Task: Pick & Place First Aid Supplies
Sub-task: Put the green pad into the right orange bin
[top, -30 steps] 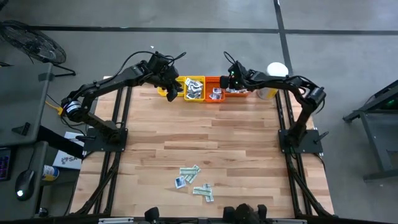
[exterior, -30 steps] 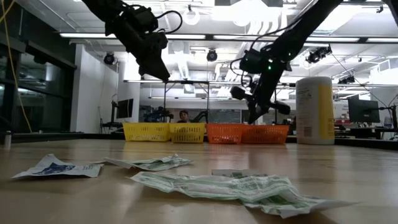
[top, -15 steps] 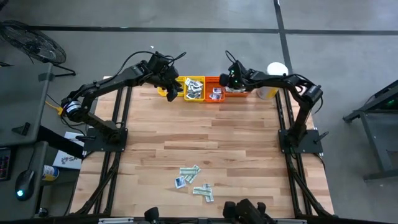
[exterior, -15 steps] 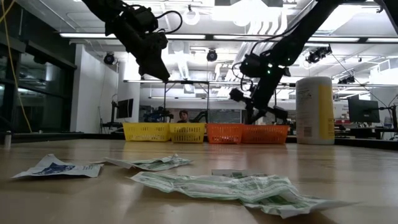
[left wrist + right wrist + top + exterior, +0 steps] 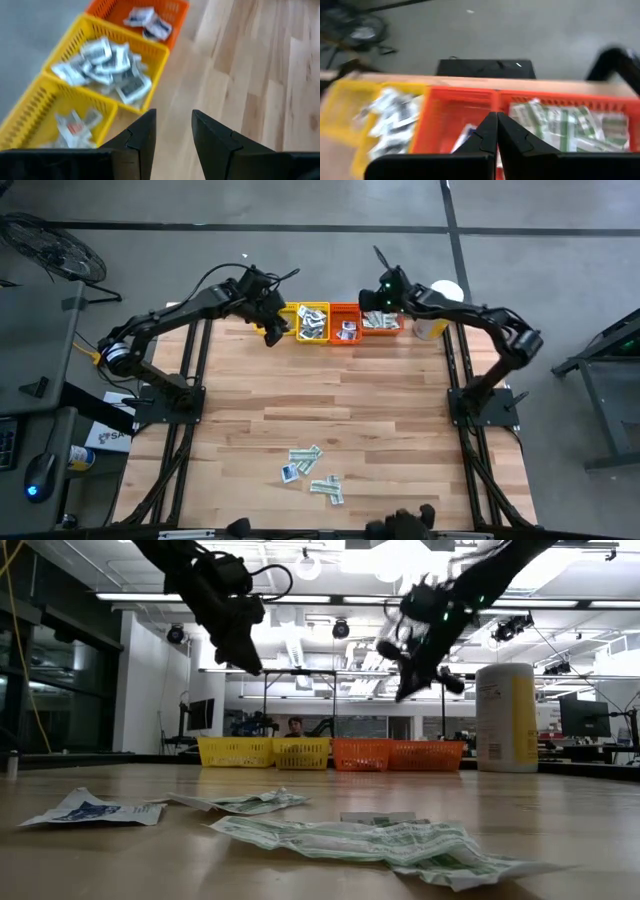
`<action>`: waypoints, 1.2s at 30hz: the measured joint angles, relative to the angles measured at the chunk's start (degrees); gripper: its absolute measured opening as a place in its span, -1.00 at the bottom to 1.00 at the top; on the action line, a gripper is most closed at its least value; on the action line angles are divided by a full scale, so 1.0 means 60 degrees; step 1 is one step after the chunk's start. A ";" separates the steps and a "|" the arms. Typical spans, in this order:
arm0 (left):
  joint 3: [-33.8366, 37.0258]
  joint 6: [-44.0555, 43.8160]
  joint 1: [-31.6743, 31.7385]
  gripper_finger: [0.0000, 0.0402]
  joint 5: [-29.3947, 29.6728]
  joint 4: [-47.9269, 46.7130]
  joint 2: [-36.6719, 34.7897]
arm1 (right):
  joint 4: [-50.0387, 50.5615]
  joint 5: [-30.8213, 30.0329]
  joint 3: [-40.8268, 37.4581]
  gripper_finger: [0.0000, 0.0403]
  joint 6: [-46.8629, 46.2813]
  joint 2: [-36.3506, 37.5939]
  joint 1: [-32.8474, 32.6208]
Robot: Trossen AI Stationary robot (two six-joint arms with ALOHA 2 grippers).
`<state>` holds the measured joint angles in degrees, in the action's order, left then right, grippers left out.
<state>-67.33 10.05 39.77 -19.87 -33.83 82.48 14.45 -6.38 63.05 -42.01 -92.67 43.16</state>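
The right end effector (image 5: 383, 288) hangs pinched closed and empty above the orange trays (image 5: 362, 321), while the left end effector (image 5: 271, 332), fingers parted and holding nothing, hovers by the yellow trays (image 5: 299, 332). A few first aid supplies (image 5: 312, 473) lie loose on the counter (image 5: 330, 395), well apart from both. I judge a drop-off just done; next, one arm must travel to that pile and open over a packet.

Four small plastic trays sit in a row at the far edge of the wooden table (image 5: 330, 400): two yellow trays (image 5: 313, 335) and two orange trays (image 5: 345, 310). A tall white-and-yellow canister (image 5: 506, 718) stands just beside the orange end.
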 joint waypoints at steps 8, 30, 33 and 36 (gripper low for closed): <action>0.0000 0.0009 -0.0015 -0.38 -0.0702 -0.1888 -0.0063 | 0.0598 0.0702 0.0003 -1.00 0.3212 0.1881 -0.1285; 0.2526 -0.5754 -0.6079 -0.38 -0.0291 -0.0781 0.0013 | 0.4045 -0.0232 -0.0040 -1.00 0.3397 0.2519 -0.6792; 0.2685 -0.5794 -0.7307 -0.38 0.0484 0.0144 0.0104 | 0.4388 -0.0392 -0.0040 -1.00 0.3412 0.2519 -0.7421; 0.2685 -0.6879 -0.8228 -0.38 0.1554 0.1030 0.0160 | 0.4473 -0.0455 -0.0040 -1.00 0.3424 0.2516 -0.8003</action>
<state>-51.22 -31.22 -9.60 -10.55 -27.65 83.44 41.29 -9.11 62.81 -21.46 -77.58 -4.86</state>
